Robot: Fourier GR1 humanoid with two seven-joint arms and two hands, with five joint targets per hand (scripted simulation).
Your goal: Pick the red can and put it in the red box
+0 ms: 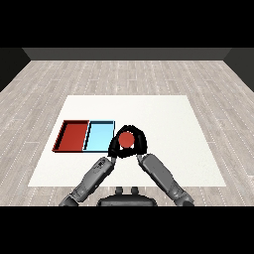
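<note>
The white table (163, 119) fills the middle of the view; on its left part the red tray (73, 135) and the light blue tray (99, 135) lie side by side, touching, red farther left; just right of the blue tray's near corner both hands meet round the red can (126, 140); the right hand (141, 143) curls its fingers on the can; the left hand (114, 146) curls against its left side.

No readable text, label, brand, number or sign anywhere.
</note>
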